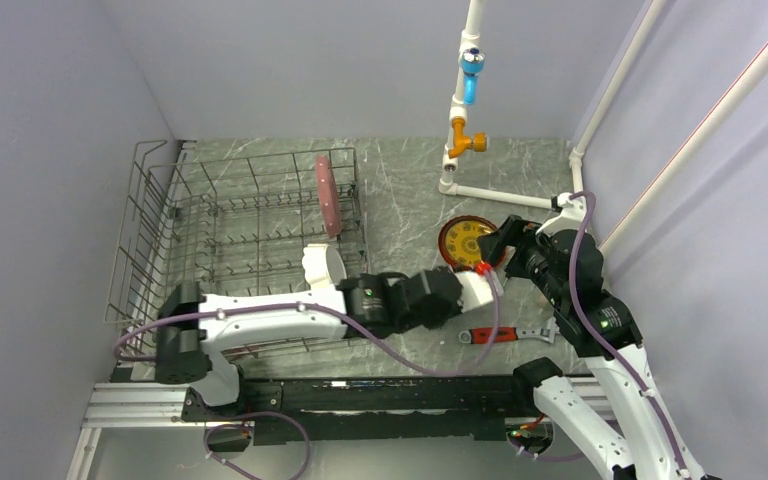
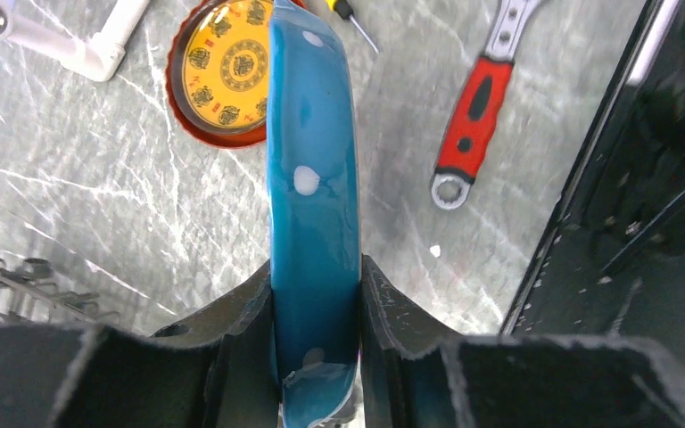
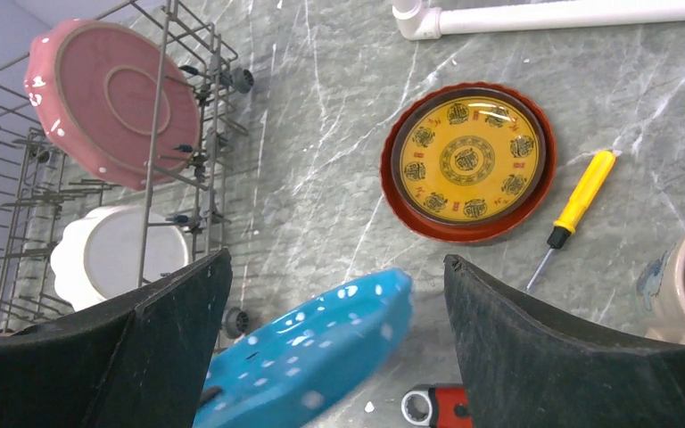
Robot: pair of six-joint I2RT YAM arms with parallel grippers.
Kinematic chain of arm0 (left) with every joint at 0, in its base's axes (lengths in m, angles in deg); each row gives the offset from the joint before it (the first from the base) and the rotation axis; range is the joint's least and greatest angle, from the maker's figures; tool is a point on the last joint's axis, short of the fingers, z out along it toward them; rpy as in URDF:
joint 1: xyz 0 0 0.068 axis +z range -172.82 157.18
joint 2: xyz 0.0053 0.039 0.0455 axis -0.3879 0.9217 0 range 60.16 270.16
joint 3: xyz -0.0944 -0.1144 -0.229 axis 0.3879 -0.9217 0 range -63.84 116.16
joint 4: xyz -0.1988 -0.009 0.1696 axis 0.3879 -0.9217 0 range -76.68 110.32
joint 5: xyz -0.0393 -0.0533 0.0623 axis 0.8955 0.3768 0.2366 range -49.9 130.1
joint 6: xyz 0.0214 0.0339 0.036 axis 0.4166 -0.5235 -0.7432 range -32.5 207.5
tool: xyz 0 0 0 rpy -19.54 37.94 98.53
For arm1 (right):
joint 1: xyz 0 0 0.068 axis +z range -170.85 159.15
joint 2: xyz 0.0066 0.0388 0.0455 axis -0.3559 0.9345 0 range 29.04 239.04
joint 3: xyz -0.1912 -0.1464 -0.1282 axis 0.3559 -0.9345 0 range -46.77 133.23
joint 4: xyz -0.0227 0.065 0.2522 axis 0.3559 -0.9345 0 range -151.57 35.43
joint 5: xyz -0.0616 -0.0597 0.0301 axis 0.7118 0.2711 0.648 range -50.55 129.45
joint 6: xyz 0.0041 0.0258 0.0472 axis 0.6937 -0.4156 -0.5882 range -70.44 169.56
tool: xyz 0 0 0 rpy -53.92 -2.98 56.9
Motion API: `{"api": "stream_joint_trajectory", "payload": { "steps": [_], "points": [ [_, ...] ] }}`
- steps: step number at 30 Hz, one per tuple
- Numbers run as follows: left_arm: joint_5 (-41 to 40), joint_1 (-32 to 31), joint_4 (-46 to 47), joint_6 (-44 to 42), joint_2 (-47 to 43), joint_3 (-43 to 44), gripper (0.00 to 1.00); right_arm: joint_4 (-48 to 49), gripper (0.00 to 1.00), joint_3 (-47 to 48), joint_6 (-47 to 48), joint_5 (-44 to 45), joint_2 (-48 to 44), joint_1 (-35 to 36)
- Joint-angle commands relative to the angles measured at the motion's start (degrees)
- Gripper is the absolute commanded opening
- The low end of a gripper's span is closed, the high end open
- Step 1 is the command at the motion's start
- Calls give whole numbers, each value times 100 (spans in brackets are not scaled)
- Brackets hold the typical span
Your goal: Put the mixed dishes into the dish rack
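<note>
The blue plate (image 2: 312, 178) is off the desk (image 2: 98, 196), clenched on edge between the jaws of the left hand (image 2: 317, 272). Its rim is upright and its long axis runs straight out from the wrist.

The move ahead turns on the rack (image 1: 160, 215). It lies to the left of that hand, back along the arm's own reach, so the left arm is by far the nearer one. The pink plate (image 3: 111, 102) already stands on edge among the tines at the rack's right end. The white bowl (image 3: 116, 250) sits nearer the arms in the same end. I judge the blue plate needs to keep its upright pose and drop into a free row beside them.

The right hand (image 3: 337, 260) hangs released, jaws wide, with nothing between them. It is near the red-brown plate (image 3: 466, 160), which lies flat on the desk.

The screwdriver (image 3: 580, 196) lies just beside that plate, and the wrench (image 2: 477, 102) nearer the arms. The cup (image 3: 682, 281) is cut off by the frame edge. From above, the blue plate is barely visible behind the left hand. No pink mug shows anywhere.
</note>
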Motion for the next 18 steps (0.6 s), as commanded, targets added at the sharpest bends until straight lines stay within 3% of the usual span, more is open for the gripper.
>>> {"api": "stream_joint_trajectory", "payload": {
  "steps": [1,8,13,18],
  "points": [
    [567,546,662,1018,-1029,-16,0,152,90,108,25,252,-34,21],
    [2394,1994,1182,2304,-2029,-540,0,153,90,-16,-8,241,71,23],
    [2922,3143,1421,3532,-2513,-781,0,165,90,-77,-47,173,186,27],
    [4165,4311,2384,4778,-2745,-1273,0,174,90,-150,-50,166,211,21]
  ]
}}
